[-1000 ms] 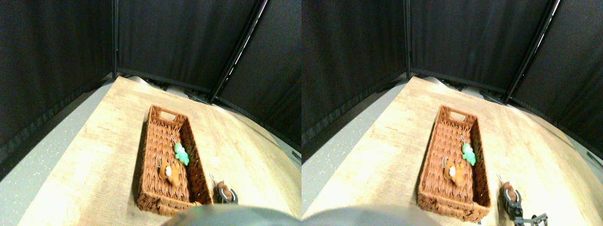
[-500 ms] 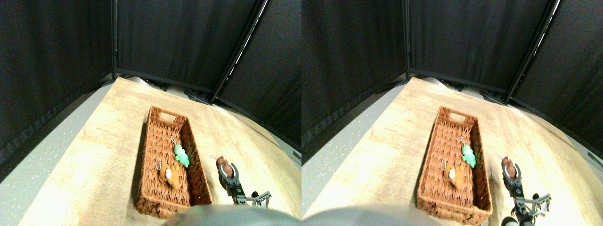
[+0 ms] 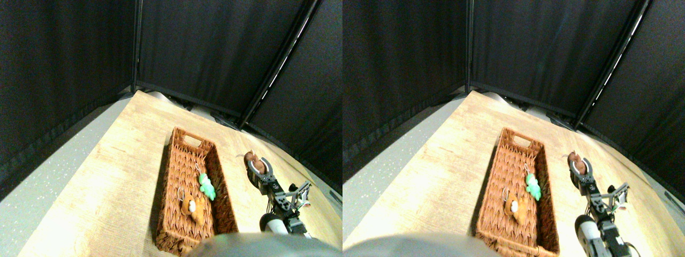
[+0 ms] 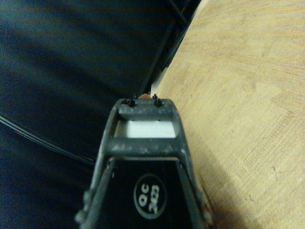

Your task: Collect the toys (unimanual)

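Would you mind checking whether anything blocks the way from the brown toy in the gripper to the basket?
Nothing visible does. The right gripper holds the brown toy raised to the right of the basket, whose top is open. Inside lie only a green toy and an orange toy, leaving bare room near the far end.

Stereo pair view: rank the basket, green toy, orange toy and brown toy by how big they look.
1. Basket, far the largest.
2. Orange toy and green toy: look alike, no ranking.
3. Brown toy looks smallest, but the pincer hides part and it sits farther away.
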Robot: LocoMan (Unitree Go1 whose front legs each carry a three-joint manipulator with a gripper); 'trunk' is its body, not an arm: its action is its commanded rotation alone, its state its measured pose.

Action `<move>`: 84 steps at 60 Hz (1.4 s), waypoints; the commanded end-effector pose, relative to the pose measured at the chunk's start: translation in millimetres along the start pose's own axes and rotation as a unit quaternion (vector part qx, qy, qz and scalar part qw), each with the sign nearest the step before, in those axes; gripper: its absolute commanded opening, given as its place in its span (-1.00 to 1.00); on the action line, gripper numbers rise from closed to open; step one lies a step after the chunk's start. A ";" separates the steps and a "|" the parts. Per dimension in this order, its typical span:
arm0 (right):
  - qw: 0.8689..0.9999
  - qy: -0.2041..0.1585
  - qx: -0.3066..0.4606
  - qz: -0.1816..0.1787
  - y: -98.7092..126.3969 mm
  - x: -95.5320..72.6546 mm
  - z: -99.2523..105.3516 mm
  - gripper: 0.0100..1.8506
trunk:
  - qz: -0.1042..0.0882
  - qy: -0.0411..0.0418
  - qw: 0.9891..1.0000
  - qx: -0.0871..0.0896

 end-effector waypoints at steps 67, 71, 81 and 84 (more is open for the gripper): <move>0.992 0.124 -0.017 0.011 43.0 24.0 -83.7 -0.95 | 0.055 -0.013 0.997 -0.049; 0.992 0.125 -0.009 0.011 42.7 23.9 -82.5 -0.95 | 0.054 -0.013 0.997 -0.048; 0.992 0.127 -0.011 -0.007 41.8 23.5 -76.4 -0.51 | 0.051 -0.011 0.998 -0.043; 0.992 0.127 -0.014 -0.012 41.7 22.6 -73.5 -0.09 | 0.050 -0.011 0.998 -0.042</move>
